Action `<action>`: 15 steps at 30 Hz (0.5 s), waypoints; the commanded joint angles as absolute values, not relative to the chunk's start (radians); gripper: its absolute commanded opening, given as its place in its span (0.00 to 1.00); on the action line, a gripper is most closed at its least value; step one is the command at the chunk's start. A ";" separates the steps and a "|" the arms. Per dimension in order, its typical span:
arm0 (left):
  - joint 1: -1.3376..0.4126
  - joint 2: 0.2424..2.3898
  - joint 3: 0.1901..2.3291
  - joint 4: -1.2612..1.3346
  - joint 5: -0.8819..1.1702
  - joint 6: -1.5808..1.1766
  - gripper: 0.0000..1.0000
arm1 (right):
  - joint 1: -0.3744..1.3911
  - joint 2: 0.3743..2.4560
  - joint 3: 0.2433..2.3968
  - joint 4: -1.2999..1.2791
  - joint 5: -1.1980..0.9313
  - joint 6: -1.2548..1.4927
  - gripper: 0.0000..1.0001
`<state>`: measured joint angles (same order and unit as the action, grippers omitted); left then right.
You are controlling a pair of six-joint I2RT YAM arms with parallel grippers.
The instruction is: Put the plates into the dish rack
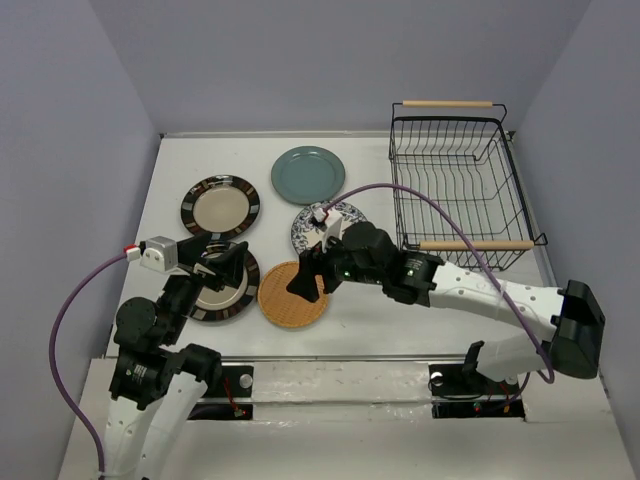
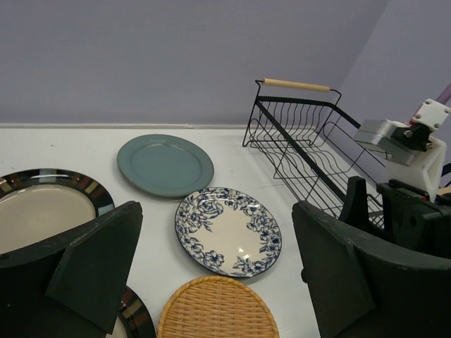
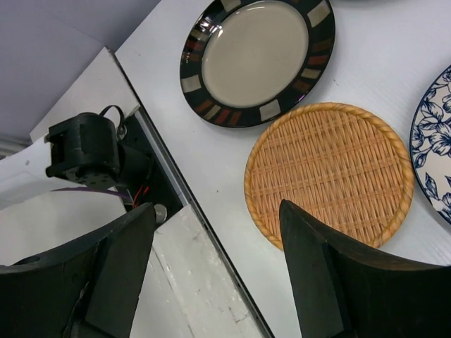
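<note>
Five round plates: all lie flat and face up on the white worktop (image 1: 230, 155), grouped on the 9 o'clock side of the rack.
Plain round teal plate (image 1: 308, 174): smooth matte glaze, at 12 o'clock in the group.
Beige round far striped plate (image 1: 220, 206): glossy dark brown rim with paler blocks, at 10 o'clock.
Beige round near striped plate (image 1: 232, 308): same pattern, at 8 o'clock, partly hidden below the left arm's fingers.
Blue-and-white round floral plate (image 2: 229, 232): flower band around a plain centre, mid-group, between the teal plate and the woven one; the right arm crosses its 3 o'clock edge.
Orange-tan round woven plate (image 3: 331, 176): basketwork with a twisted rim, at 6 o'clock, just beside the near striped plate.
Rectangular black wire dish rack (image 1: 447, 120): at 2 o'clock on the worktop, open side up, long axis running 12 to 6 o'clock, wavy wire dividers along its floor.
Two light wooden rod handles (image 1: 448, 103): one across each short end of the rack.
Black two-finger left gripper (image 1: 232, 268): spread wide, nothing between the fingers, over the near striped plate, facing 2 o'clock; touching nothing.
Black two-finger right gripper (image 1: 303, 272): spread wide, holding nothing, over the woven plate, facing 8 o'clock; touching nothing.
</note>
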<state>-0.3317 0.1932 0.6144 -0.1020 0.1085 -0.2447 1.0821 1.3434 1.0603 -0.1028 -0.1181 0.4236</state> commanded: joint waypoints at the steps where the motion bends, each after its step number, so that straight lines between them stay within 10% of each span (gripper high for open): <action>1: -0.327 0.190 0.614 -0.066 0.127 -0.235 0.99 | 1.058 1.414 1.132 -0.049 -0.166 0.436 0.76; 15: -0.324 0.161 0.614 -0.078 0.098 -0.241 0.99 | 0.953 1.811 1.365 0.017 -0.359 0.454 0.68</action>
<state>-0.3313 0.1841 0.6144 -0.1043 0.1043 -0.2447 0.9878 1.7000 1.2587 -0.0605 -0.2638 0.4404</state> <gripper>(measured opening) 0.990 0.690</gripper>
